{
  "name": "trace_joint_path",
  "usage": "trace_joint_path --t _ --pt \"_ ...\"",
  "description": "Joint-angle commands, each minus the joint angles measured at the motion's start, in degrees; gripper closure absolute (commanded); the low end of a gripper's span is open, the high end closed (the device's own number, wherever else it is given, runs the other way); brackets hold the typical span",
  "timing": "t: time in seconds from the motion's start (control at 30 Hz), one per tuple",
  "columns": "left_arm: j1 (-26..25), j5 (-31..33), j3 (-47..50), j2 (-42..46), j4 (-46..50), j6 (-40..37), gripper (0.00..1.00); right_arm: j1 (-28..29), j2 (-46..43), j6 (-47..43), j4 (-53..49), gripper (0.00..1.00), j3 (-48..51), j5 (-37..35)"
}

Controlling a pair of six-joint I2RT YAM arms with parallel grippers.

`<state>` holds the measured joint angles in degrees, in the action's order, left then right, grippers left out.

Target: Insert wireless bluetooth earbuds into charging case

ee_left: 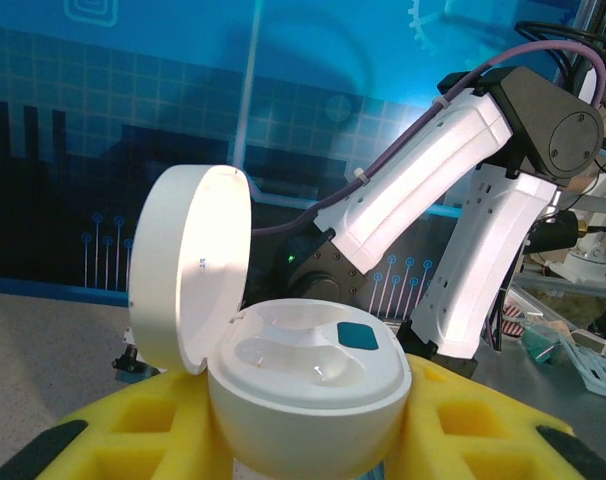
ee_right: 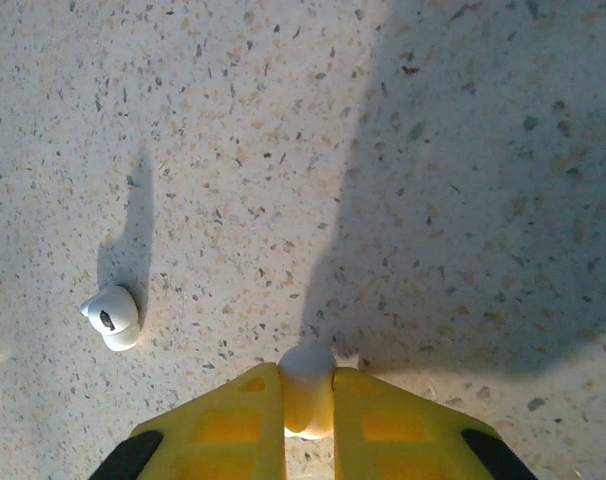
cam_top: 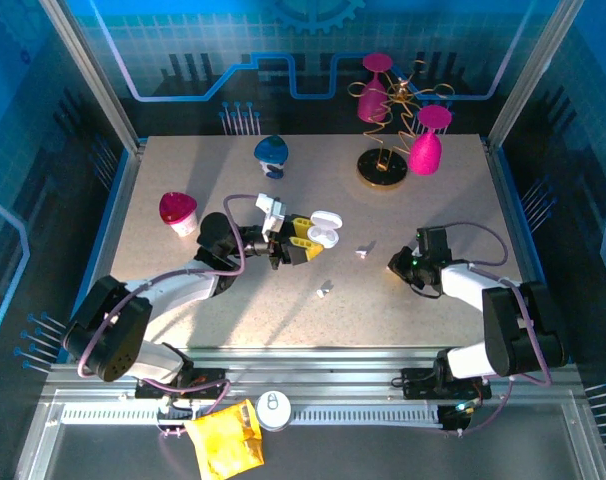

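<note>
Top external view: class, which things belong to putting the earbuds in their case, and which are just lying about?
Job: charging case, lid open, in the left gripper; two loose earbuds on the table; another earbud in the right gripper.
Lying about: gold wire stand with magenta cups; blue-and-white object; pink-and-white object; yellow packet.

Top view high above table [cam_top: 453,200], left wrist level and close, right wrist angled down
</note>
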<state>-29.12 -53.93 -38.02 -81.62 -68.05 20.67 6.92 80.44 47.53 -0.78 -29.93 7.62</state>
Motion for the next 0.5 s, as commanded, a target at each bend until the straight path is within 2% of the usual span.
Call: trace_joint_path --t 0.0,0.2,0.47 --pt "0.3 -1.7 -0.7 -0.7 -2.3 -0.3 0.64 0.9 -0.6 -3.9 -5.4 0.87 -3.3 -4.6" --pt "0.3 -1.7 -0.9 -0.5 -1.3 -1.3 0.64 7.1 -1.0 -11.3 -17.2 0.87 -9.8 -17.3" --pt "0.8 -1.3 -0.6 1.1 1.8 -3.4 0.64 15.6 5.3 -15.8 -25.5 0.87 -16.6 -24.1"
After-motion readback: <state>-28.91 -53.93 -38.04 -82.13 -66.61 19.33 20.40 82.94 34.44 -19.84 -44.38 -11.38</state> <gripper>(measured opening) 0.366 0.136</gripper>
